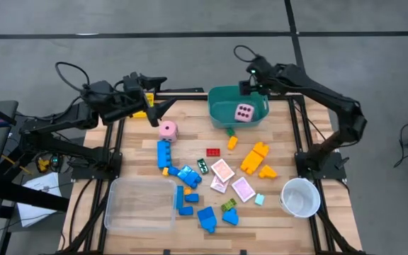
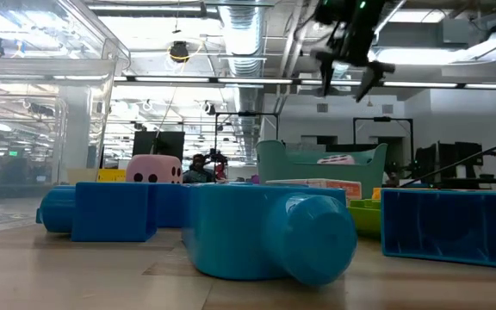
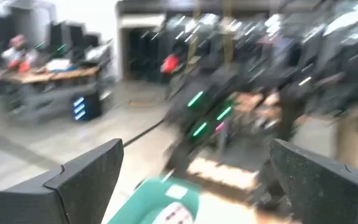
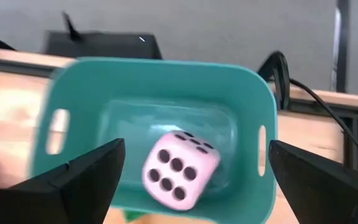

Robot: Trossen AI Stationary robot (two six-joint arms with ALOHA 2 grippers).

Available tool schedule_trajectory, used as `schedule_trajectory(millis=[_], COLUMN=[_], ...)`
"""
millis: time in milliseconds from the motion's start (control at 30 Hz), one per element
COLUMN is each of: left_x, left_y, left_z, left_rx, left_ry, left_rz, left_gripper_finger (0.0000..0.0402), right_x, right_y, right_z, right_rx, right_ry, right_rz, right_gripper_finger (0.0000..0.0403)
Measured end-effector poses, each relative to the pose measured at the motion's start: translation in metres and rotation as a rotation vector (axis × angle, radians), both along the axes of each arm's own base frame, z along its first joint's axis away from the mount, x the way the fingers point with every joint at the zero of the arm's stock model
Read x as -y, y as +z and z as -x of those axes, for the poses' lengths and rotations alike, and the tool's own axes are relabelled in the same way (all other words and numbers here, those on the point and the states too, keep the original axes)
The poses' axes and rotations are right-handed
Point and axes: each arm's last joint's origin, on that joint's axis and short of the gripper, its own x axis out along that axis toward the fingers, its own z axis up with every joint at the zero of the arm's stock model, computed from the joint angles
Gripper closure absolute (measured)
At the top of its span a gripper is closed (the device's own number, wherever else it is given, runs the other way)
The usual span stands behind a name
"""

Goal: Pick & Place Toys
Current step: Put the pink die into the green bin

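A pink die (image 4: 179,168) lies on the floor of the teal tub (image 1: 222,117), dark dots up. My right gripper (image 4: 196,149) hangs open above the tub, clear of it, and shows in the low view high over the tub's rim (image 2: 344,76). A second pink die (image 1: 167,129) rests on the table left of the tub. Blue blocks (image 1: 164,152), yellow-orange blocks (image 1: 255,157), a red block (image 1: 213,151) and pink-white cards (image 1: 222,170) lie scattered on the tabletop. My left gripper (image 1: 160,95) stands open at the far left, pointing level toward the tub, with nothing between its fingers.
A clear tray (image 1: 142,204) sits at the near left and a white cup (image 1: 300,197) at the near right. Something yellow (image 1: 139,113) shows under my left gripper. In the low view large blue blocks (image 2: 269,232) stand close in front.
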Motion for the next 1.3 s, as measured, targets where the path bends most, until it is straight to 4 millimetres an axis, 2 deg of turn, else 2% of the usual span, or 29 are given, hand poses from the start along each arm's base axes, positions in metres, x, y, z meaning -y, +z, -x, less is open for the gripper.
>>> schedule_trajectory(millis=[133, 333, 533, 700, 867, 1000, 1133, 1300], left_x=[-0.003, -0.023, -0.045, -0.063, -0.075, -0.083, -0.088, -0.087], left_y=[-0.02, -0.061, -0.113, -0.151, -0.168, -0.172, -0.173, -0.183], left_z=[0.001, -0.008, -0.042, -0.067, -0.074, -0.065, -0.058, -0.058], left_rx=[-0.216, -0.563, -0.792, -0.94, -0.959, -0.876, -0.788, -0.756], left_ry=[0.087, 0.281, 0.38, 0.435, 0.488, 0.591, 0.622, 0.64], left_rz=[0.049, 0.379, 0.627, 0.691, 0.761, 0.864, 0.989, 1.03], left_gripper_finger=[0.0004, 0.0003, 0.0004, 0.0004, 0.0004, 0.0004, 0.0004, 0.0004], right_x=[-0.02, -0.043, -0.05, -0.054, -0.055, -0.057, -0.058, -0.058], right_y=[0.025, 0.05, 0.061, 0.063, 0.063, 0.063, 0.062, 0.063], right_z=[0.013, 0.033, 0.045, 0.047, 0.046, 0.044, 0.044, 0.042], right_rx=[0.103, 0.215, 0.259, 0.27, 0.265, 0.264, 0.264, 0.267], right_ry=[0.02, 0.025, 0.02, 0.03, 0.044, 0.057, 0.098, 0.153], right_rz=[0.056, 0.101, 0.125, 0.13, 0.129, 0.128, 0.112, 0.096], right_gripper_finger=[0.0017, 0.0017, 0.0017, 0.0017, 0.0017, 0.0017, 0.0017, 0.0017])
